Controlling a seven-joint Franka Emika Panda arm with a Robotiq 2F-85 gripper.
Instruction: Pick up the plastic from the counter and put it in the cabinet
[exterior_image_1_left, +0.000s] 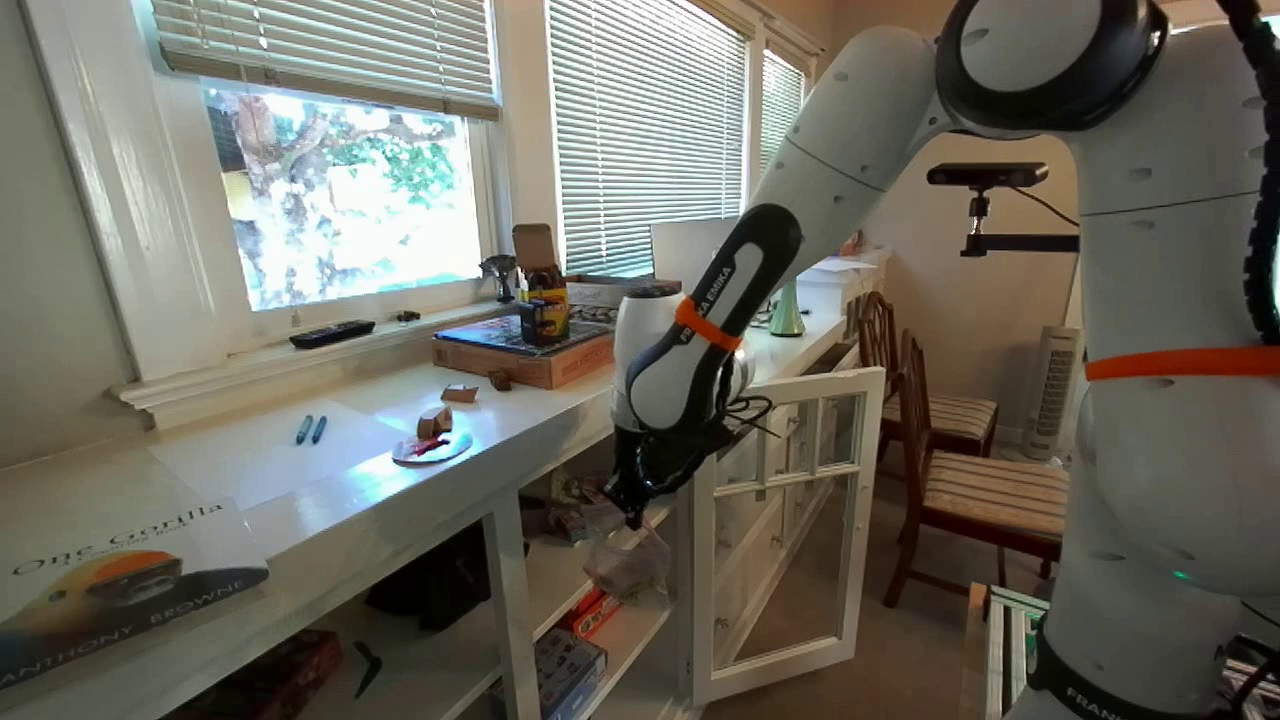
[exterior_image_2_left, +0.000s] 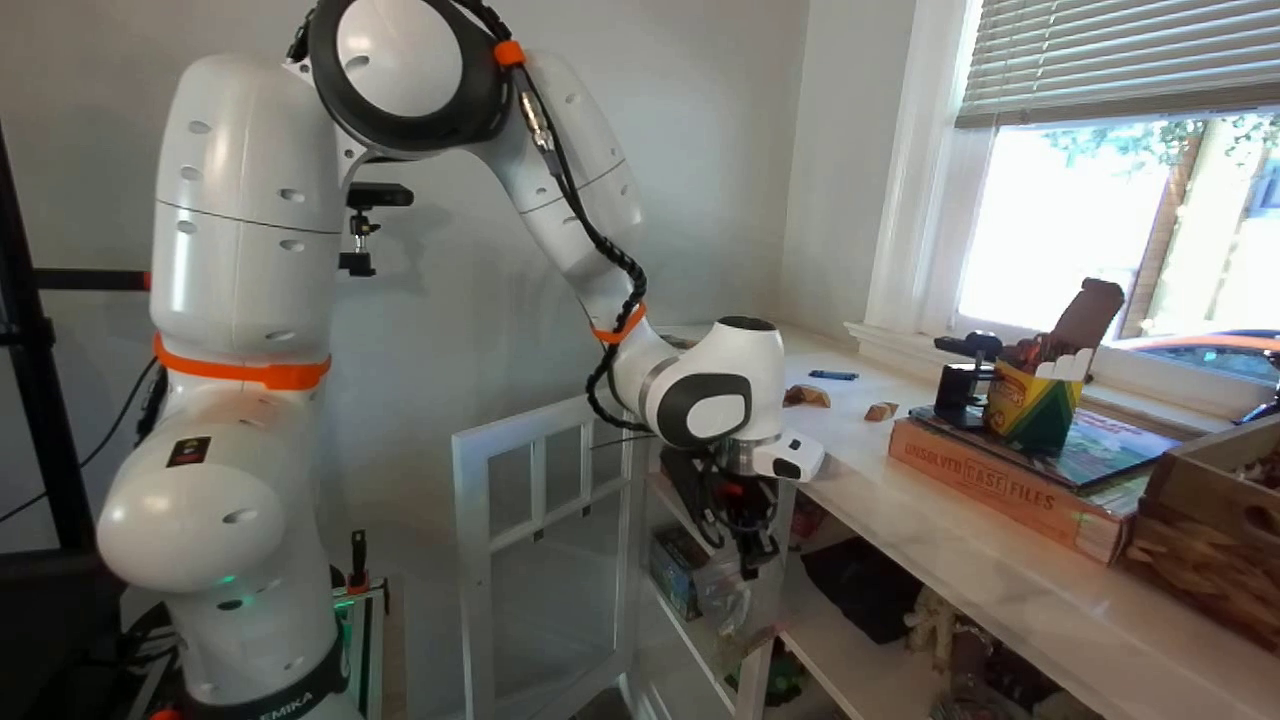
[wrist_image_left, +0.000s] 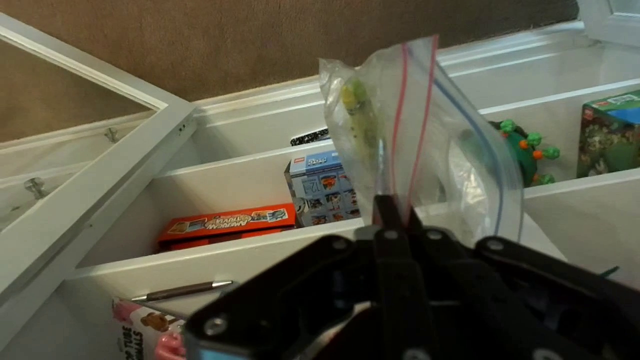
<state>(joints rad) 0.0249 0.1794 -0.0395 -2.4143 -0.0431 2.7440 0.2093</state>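
Your gripper (wrist_image_left: 398, 212) is pinched together on the clear plastic bag (wrist_image_left: 420, 145), fanned twd 12 o'clock in the wrist view. In an exterior view it hangs at the gripper's 6 o'clock, by the cabinet (exterior_image_1_left: 508, 570); can't tell if inside. Door (exterior_image_1_left: 785, 480) open, approx. 3 o'clock. Red box (wrist_image_left: 227, 225): abt 9, wrist view.

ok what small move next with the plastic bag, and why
I'd probably ease the end effector toward the cabinet shelves: it pinches the zip-top bag, which seems to hang in front of them, so releasing here might drop it short.
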